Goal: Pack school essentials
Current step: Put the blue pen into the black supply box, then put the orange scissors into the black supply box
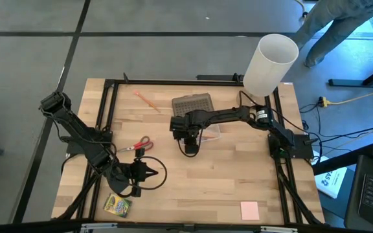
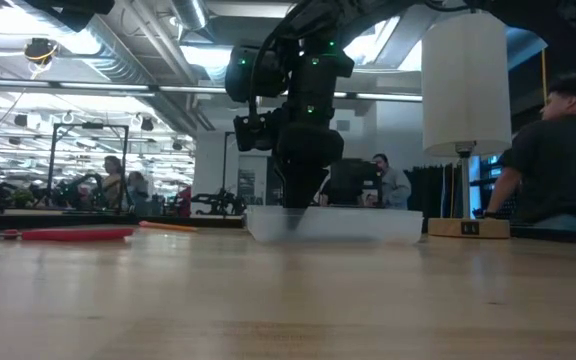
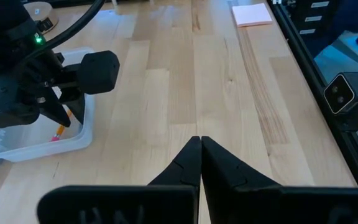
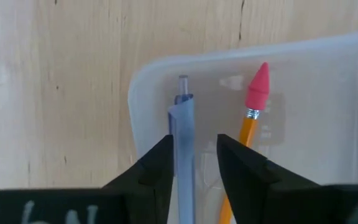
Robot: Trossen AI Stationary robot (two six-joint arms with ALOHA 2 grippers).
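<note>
Your right gripper [image 4: 193, 163] hangs over the near corner of the clear case [image 4: 303, 56], jaws spread a little around the blue pen [image 4: 183, 134] between them. Whether they touch it, you cannot tell. One pencil [image 4: 251, 118] lies in the case just beside the pen. Your left gripper [image 3: 201, 146] waits well away from the case, jaws pressed together, empty.

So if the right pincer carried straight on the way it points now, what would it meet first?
Probably the blue pen lying between its parted fingers, then the floor of the clear case under it. An orange pencil lies just beside the pen. Depth to the case floor is hard to judge.
</note>
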